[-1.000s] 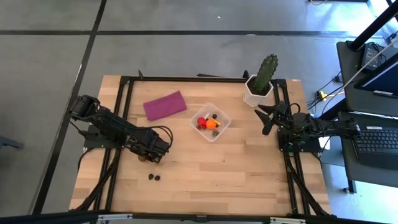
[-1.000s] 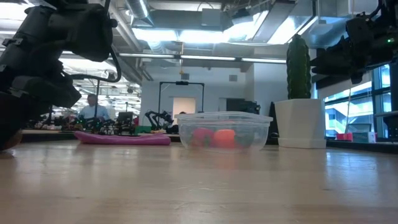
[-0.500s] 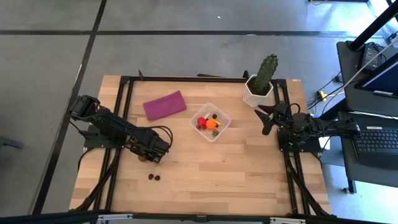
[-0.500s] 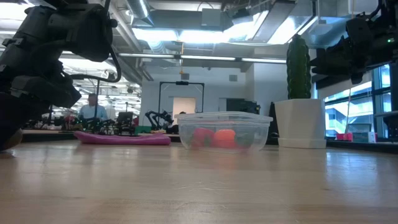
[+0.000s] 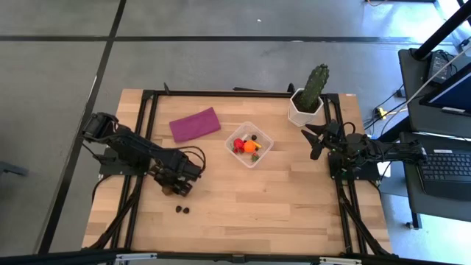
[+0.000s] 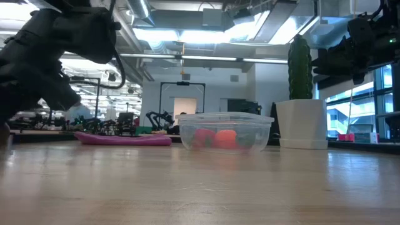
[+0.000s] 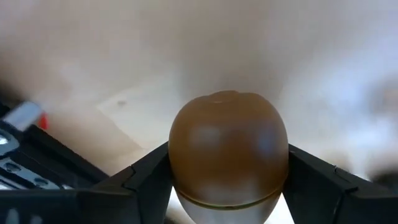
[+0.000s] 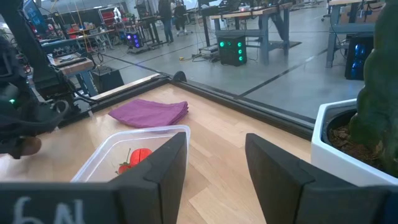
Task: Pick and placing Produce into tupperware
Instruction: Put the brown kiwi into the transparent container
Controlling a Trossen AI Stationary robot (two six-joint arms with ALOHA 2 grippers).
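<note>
The table (image 5: 294, 199) is pale wood inside a black frame. The left arm reaches across its left side, and the left gripper (image 5: 171, 188) is down at the surface with its fingers (image 7: 146, 177) pinching a kiwi (image 7: 228, 146), a smooth brown oval with a faint seam low on its body, one finger pressed to each flank; in the high view only a brown edge of it shows under the gripper. The right gripper (image 5: 315, 141) hangs above the table's right side with its fingers (image 8: 158, 165) spread and nothing between them. A cactus (image 5: 315, 87) in a white pot (image 5: 300, 112) stands just behind the right gripper. A purple cloth (image 5: 195, 124) lies flat, beyond the left gripper and well apart from it. The tupperware (image 5: 261, 153), clear, shallow and round-cornered, sits between the two grippers, nearer the right one. Inside it lie red strawberries (image 5: 238, 145), an orange ball (image 5: 251, 146), a small yellow piece touching the ball, and a few dark bits whose kind cannot be told. Two dark berries (image 5: 182, 210) lie loose on the wood near the left gripper, on its side away from the cloth, touching or nearly touching each other. Nothing stands between the left gripper and the tupperware.
</note>
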